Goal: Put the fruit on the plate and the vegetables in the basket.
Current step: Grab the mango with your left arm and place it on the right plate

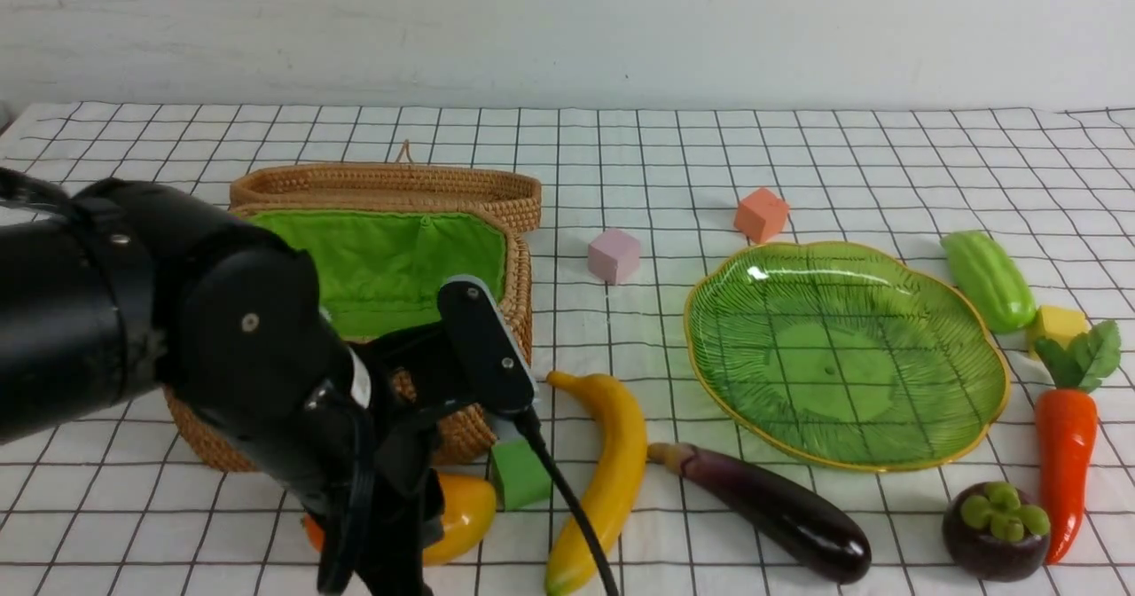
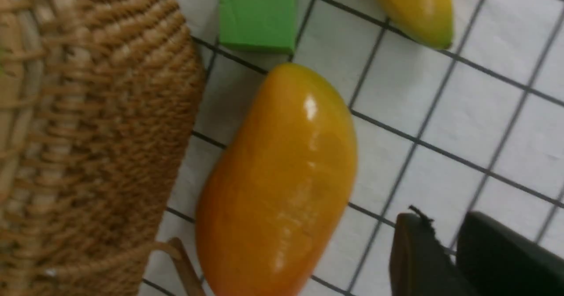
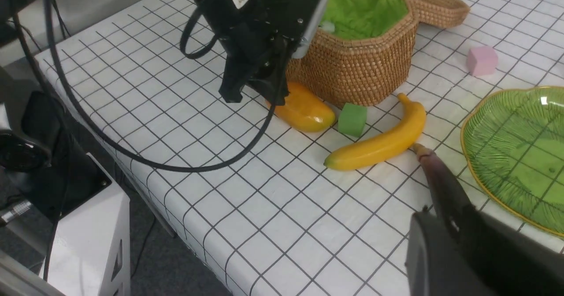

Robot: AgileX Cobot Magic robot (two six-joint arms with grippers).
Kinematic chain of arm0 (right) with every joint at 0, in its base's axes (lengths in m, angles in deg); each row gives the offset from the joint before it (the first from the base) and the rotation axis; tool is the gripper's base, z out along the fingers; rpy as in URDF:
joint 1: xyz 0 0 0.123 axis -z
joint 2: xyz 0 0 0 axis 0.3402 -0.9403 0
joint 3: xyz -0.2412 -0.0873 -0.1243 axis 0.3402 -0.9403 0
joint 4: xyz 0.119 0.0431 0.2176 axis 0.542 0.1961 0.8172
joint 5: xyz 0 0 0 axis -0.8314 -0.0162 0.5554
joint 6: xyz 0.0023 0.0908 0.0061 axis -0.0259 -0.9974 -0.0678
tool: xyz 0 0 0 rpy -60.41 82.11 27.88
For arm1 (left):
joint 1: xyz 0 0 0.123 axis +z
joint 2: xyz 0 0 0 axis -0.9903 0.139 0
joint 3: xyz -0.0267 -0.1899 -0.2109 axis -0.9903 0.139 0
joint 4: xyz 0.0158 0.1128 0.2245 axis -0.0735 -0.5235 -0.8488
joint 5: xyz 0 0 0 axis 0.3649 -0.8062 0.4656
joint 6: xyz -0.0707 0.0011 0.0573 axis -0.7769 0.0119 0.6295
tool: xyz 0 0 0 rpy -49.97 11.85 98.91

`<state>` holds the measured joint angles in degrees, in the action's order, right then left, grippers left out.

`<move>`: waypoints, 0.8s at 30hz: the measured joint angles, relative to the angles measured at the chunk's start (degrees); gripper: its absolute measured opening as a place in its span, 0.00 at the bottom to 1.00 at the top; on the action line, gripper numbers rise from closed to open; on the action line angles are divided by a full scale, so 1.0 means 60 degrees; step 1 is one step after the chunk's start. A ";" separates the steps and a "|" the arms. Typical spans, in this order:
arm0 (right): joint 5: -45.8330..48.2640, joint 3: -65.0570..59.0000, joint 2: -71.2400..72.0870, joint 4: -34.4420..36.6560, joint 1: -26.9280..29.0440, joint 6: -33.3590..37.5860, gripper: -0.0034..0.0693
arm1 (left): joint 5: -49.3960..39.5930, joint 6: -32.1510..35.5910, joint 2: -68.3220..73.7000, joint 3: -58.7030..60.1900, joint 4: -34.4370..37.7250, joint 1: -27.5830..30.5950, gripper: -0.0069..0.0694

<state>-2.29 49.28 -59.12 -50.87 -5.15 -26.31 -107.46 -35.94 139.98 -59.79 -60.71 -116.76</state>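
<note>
Altogether, three fruits (image 1: 614,463) (one banana (image 1: 621,454)).

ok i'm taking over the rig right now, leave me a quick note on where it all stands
Left pincer: slightly open, empty, over by the mango.
Right pincer: nothing seen held; can't tell if open or shut.
Fruit: mango and banana in front of the basket; mangosteen near the carrot.
Vegetables: eggplant in front of the plate; gourd and carrot to its right.
Done: none placed; basket lid open.
Left: three fruit to plate, three vegetables to basket.
</note>
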 joint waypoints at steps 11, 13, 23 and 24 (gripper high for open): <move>0.0000 0.0000 0.0000 -0.0007 0.0000 0.0021 0.24 | 0.0754 0.0030 0.1551 -0.0029 -0.1859 0.0000 0.90; 0.0000 0.0000 0.0000 -0.0018 0.0000 0.0021 0.24 | 0.1148 0.0030 0.1866 -0.0072 -0.2177 0.0000 0.91; 0.0000 0.0000 0.0000 -0.0021 0.0000 0.0021 0.24 | 0.0754 0.0038 0.2668 -0.0070 -0.1915 -0.0018 0.87; 0.0000 0.0000 0.0000 -0.0021 0.0000 0.0021 0.24 | 0.0711 0.0051 0.2668 -0.0070 -0.1801 -0.0018 0.87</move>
<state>-2.29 49.28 -59.12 -51.00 -5.15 -26.18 -103.19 -35.64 155.99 -60.21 -71.52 -116.87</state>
